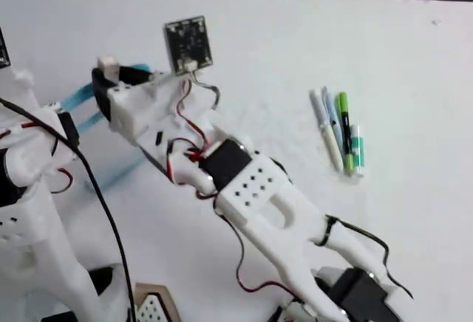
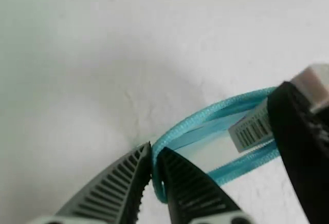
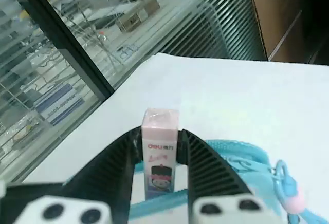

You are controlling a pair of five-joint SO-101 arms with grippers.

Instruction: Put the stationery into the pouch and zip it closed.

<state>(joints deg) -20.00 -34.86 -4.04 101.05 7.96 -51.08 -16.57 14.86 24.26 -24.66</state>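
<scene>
The white table [image 1: 384, 49] lies under both arms. The blue pouch [image 1: 76, 101] lies flat on it, right under the right gripper [image 1: 111, 74], and most of it is hidden by that arm, so I cannot tell which way its long side runs. The left gripper [image 2: 152, 154] has its two grey fingers pressed together on the pouch [image 2: 216, 118], pinching the thick blue rim at the spot where the rim bends round. Four pens [image 1: 338, 130] lie side by side on the table, far off to one side of the right gripper, all pointing the same way, with their long sides next to each other. One is white, one light blue, one green, and one white with a green band. The right gripper [image 3: 160, 136] is squeezed tight on a small eraser [image 3: 160, 149]. The eraser is longer than it is wide, and its long side runs across the fingers, with its pale pink end sticking out past the fingertips. The pouch [image 3: 241, 157] sits just below the eraser. A small pink zip pull [image 3: 289, 193] rests on the pouch, beside the gripper.
</scene>
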